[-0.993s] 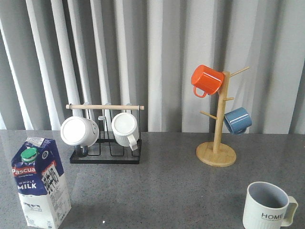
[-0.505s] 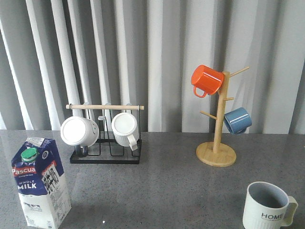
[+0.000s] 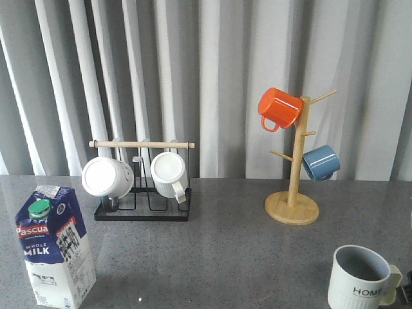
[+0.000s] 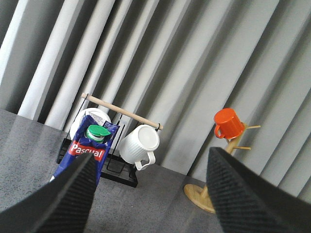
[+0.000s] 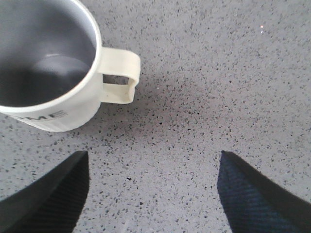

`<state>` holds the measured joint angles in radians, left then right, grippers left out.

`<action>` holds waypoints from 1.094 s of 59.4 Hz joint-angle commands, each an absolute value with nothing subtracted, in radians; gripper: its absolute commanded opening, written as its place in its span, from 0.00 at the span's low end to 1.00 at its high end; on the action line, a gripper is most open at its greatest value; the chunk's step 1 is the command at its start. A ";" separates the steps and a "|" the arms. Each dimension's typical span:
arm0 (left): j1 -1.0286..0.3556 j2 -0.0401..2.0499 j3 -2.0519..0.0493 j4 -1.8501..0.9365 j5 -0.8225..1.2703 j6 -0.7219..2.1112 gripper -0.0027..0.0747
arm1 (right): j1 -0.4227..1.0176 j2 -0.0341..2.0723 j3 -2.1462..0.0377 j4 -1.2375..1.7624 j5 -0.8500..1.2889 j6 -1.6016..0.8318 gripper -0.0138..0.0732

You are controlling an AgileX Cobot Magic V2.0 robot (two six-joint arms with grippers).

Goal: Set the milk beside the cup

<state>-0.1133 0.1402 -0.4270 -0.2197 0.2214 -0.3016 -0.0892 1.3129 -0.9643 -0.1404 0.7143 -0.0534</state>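
Only wrist views show fingers: left fingers (image 4: 150, 194) and right fingers (image 5: 150, 194) spread, empty

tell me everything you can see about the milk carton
The milk carton is a tall gable-top pack standing upright on the grey speckled table, at its front left. Its upper part is dark blue with a red "Pascual" band and white "WHOLE MILK" lettering; the lower part is white with small print. A round green cap sits on the sloped top. It looks like coated cardboard, closed and undented. Nothing but the table touches it; the left gripper is open and clear of it.
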 commanded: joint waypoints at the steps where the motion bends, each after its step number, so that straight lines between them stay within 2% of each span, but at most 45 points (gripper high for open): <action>1: -0.111 0.165 -0.457 -0.221 0.154 -0.299 0.66 | -0.096 1.316 -0.998 -0.163 0.663 -0.061 0.76; 25: -0.111 0.165 -0.457 -0.221 0.183 -0.299 0.66 | -0.122 1.331 -0.806 -0.166 0.343 -0.041 0.76; 54: -0.111 0.165 -0.457 -0.221 0.199 -0.299 0.66 | -0.123 1.338 -0.785 -0.174 0.195 -0.049 0.76; 65: -0.111 0.165 -0.457 -0.221 0.199 -0.299 0.66 | -0.124 1.418 -0.785 -0.197 0.121 -0.057 0.76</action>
<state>-0.1133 0.1465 -0.4270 -0.2178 0.2632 -0.3016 -0.1180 1.4026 -0.7615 -0.1685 0.2321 -0.0393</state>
